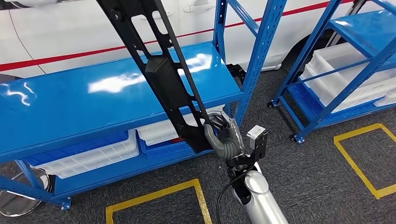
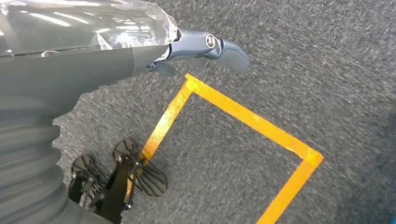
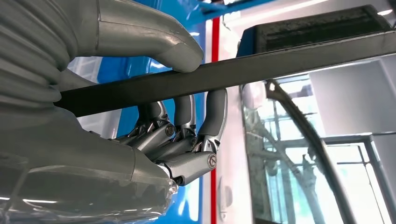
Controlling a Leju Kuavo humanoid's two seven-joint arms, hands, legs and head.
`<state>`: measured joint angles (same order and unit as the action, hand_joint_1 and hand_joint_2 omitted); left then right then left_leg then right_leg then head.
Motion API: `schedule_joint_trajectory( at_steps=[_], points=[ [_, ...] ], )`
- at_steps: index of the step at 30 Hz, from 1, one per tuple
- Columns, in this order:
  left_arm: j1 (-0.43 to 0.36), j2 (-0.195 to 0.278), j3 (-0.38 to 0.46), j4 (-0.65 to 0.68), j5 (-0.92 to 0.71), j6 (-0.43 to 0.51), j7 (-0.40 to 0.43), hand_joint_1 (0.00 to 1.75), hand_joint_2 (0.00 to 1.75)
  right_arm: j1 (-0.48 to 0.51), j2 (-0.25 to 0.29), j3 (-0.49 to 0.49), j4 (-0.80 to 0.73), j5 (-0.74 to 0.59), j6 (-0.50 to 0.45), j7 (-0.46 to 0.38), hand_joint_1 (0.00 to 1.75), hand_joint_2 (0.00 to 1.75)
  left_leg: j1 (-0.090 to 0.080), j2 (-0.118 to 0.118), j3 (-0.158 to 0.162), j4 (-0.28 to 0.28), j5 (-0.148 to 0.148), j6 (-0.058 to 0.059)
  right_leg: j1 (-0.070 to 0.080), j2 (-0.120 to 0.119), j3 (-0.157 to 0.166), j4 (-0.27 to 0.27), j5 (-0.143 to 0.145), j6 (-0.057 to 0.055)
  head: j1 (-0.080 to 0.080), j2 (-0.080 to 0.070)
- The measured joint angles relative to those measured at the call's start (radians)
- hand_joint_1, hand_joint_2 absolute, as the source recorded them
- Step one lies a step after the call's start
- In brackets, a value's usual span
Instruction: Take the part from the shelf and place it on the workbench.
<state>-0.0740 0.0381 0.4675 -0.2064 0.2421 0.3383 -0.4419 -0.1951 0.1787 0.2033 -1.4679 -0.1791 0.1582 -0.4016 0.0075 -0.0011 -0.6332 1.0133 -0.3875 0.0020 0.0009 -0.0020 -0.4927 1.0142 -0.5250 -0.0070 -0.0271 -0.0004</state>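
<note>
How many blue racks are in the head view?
2. One rack stands ahead behind the part gripped by the right hand; another rack is right. Others may be out of frame.

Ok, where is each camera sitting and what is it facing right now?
Head view: high on the body, looking down at the blue shelf; right hand grips the black part.
Left wrist view: behind the left hand, facing carpet and yellow tape.
Right wrist view: behind the right hand.
Head and right wrist views share the part.

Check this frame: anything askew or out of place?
Nothing damaged or spilled. The long black part is held by its lower end in the right hand, tilted steeply over the blue shelf, so most of its length sticks out unsupported.
</note>
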Motion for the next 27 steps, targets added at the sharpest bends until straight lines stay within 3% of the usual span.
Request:
schedule_joint_trajectory(
  at_steps=[2, 3, 5, 7, 8, 10, 11, 12, 14, 16, 17, 18, 19, 20, 22, 23, 24, 25, 27],
  points=[
    [0.002, 0.001, 0.002, 0.0, 0.0, 0.0, 0.0, 0.0, 1.75, 0.004, 0.003, 0.005, 0.001, 0.0, -0.001, -0.003, 1.66, 1.75, 0.003, -0.001, -0.004, -0.005, 0.013, -0.013, 0.0, -0.003, -0.006, -0.014, 0.015, -0.009, 0.0, 0.0],
    [0.004, 0.001, 0.003, 0.0, 0.0, 0.001, 0.001, 0.0, 1.75, 0.005, 0.004, 0.007, 0.001, 0.0, -0.001, -0.003, 1.66, 1.75, 0.003, -0.001, -0.011, 0.003, 0.0, -0.017, -0.002, -0.005, -0.014, -0.017, 0.025, -0.017, 0.0, 0.0],
    [0.007, 0.002, 0.004, 0.0, 0.003, 0.003, 0.002, 0.0, 1.75, 0.009, 0.007, 0.013, 0.004, 0.005, 0.003, -0.001, 1.66, 1.75, 0.006, -0.001, -0.038, 0.074, -0.084, -0.024, -0.005, -0.009, -0.038, -0.023, 0.052, -0.032, 0.0, 0.0],
    [0.009, 0.003, 0.008, 0.0, 0.008, 0.008, 0.007, 0.0, 1.75, 0.018, 0.01, 0.027, 0.006, 0.023, 0.021, 0.001, 1.66, 1.75, 0.006, -0.001, -0.068, 0.203, -0.179, -0.03, -0.003, -0.009, -0.071, -0.021, 0.077, -0.038, -0.001, 0.0],
    [0.009, 0.003, 0.011, 0.0, 0.011, 0.013, 0.011, 0.0, 1.75, 0.025, 0.012, 0.041, 0.008, 0.038, 0.035, 0.001, 1.66, 1.75, 0.007, -0.001, -0.073, 0.258, -0.192, -0.033, -0.003, -0.009, -0.088, -0.019, 0.089, -0.037, -0.001, 0.0],
    [0.009, 0.003, 0.018, 0.0, 0.017, 0.031, 0.022, 0.0, 1.75, 0.044, 0.015, 0.081, 0.017, 0.07, 0.068, -0.002, 1.66, 1.75, 0.007, -0.001, -0.04, 0.281, -0.149, -0.037, -0.002, -0.009, -0.124, -0.012, 0.112, -0.034, -0.001, 0.0],
    [0.009, 0.003, 0.022, 0.0, 0.02, 0.043, 0.027, 0.0, 1.75, 0.054, 0.018, 0.106, 0.023, 0.082, 0.081, -0.004, 1.66, 1.75, 0.007, -0.001, 0.0, 0.242, -0.118, -0.037, -0.002, -0.009, -0.141, -0.007, 0.122, -0.031, -0.001, 0.0],
    [0.008, 0.003, 0.026, 0.0, 0.021, 0.054, 0.031, 0.0, 1.75, 0.062, 0.021, 0.129, 0.029, 0.089, 0.092, -0.007, 1.66, 1.75, 0.007, -0.001, 0.053, 0.175, -0.106, -0.036, -0.002, -0.009, -0.157, -0.001, 0.131, -0.027, -0.001, 0.0],
    [0.006, 0.003, 0.034, 0.0, 0.021, 0.073, 0.037, 0.0, 1.75, 0.071, 0.028, 0.171, 0.04, 0.097, 0.101, -0.016, 1.66, 1.75, 0.004, -0.004, 0.148, 0.033, -0.129, -0.027, 0.001, -0.01, -0.176, 0.011, 0.146, -0.018, -0.001, 0.0],
    [0.007, 0.002, 0.043, 0.0, 0.021, 0.086, 0.041, 0.0, 1.75, 0.072, 0.034, 0.196, 0.052, 0.106, 0.096, -0.029, 1.66, 1.75, 0.0, -0.006, 0.176, -0.023, -0.148, -0.015, 0.003, -0.012, -0.18, 0.014, 0.162, -0.008, -0.001, 0.0],
    [0.009, 0.002, 0.047, 0.0, 0.021, 0.091, 0.043, 0.0, 1.75, 0.072, 0.034, 0.204, 0.059, 0.11, 0.091, -0.035, 1.66, 1.75, 0.001, -0.003, 0.168, -0.02, -0.14, -0.008, 0.003, -0.011, -0.181, 0.014, 0.167, -0.003, -0.001, 0.0],
    [0.012, 0.001, 0.05, 0.0, 0.021, 0.096, 0.046, 0.0, 1.75, 0.072, 0.035, 0.209, 0.067, 0.114, 0.085, -0.039, 1.66, 1.75, 0.003, 0.0, 0.16, -0.02, -0.13, 0.0, 0.002, -0.009, -0.186, 0.022, 0.155, 0.002, 0.0, 0.0],
    [0.013, 0.0, 0.052, 0.0, 0.02, 0.1, 0.048, 0.0, 1.75, 0.073, 0.035, 0.211, 0.075, 0.117, 0.078, -0.042, 1.66, 1.75, 0.005, 0.003, 0.149, -0.021, -0.117, 0.009, 0.0, -0.007, -0.195, 0.045, 0.122, 0.008, 0.0, 0.0],
    [0.014, 0.0, 0.054, 0.0, 0.02, 0.103, 0.051, 0.0, 1.75, 0.073, 0.035, 0.212, 0.083, 0.119, 0.071, -0.045, 1.66, 1.75, 0.007, 0.006, 0.135, -0.021, -0.104, 0.015, -0.002, -0.005, -0.207, 0.085, 0.072, 0.012, 0.0, 0.0],
    [0.014, -0.001, 0.057, 0.0, 0.018, 0.111, 0.056, 0.0, 1.75, 0.073, 0.035, 0.213, 0.098, 0.122, 0.059, -0.05, 1.66, 1.75, 0.005, 0.008, 0.102, -0.019, -0.077, 0.021, -0.005, -0.003, -0.234, 0.209, -0.031, 0.019, 0.0, 0.0],
    [0.015, -0.001, 0.06, 0.0, 0.018, 0.115, 0.059, 0.0, 1.75, 0.073, 0.035, 0.213, 0.105, 0.123, 0.056, -0.052, 1.66, 1.75, 0.004, 0.008, 0.084, -0.018, -0.063, 0.021, -0.006, -0.003, -0.239, 0.267, -0.051, 0.021, 0.0, 0.0],
    [0.015, -0.002, 0.063, 0.0, 0.017, 0.121, 0.063, 0.0, 1.75, 0.073, 0.035, 0.213, 0.114, 0.124, 0.056, -0.052, 1.66, 1.75, 0.004, 0.009, 0.065, -0.016, -0.05, 0.02, -0.006, -0.003, -0.233, 0.302, -0.045, 0.021, 0.0, 0.0],
    [0.015, -0.002, 0.066, 0.0, 0.017, 0.126, 0.067, 0.0, 1.75, 0.074, 0.035, 0.214, 0.121, 0.126, 0.056, -0.052, 1.66, 1.75, 0.003, 0.009, 0.047, -0.014, -0.039, 0.019, -0.006, -0.003, -0.211, 0.303, -0.02, 0.018, 0.0, 0.0],
    [0.015, -0.002, 0.07, 0.0, 0.015, 0.138, 0.078, 0.0, 1.75, 0.074, 0.035, 0.219, 0.135, 0.133, 0.058, -0.05, 1.66, 1.75, 0.001, 0.01, 0.018, -0.009, -0.018, 0.015, -0.002, -0.002, -0.118, 0.205, 0.027, 0.006, 0.0, 0.0]
  ],
)
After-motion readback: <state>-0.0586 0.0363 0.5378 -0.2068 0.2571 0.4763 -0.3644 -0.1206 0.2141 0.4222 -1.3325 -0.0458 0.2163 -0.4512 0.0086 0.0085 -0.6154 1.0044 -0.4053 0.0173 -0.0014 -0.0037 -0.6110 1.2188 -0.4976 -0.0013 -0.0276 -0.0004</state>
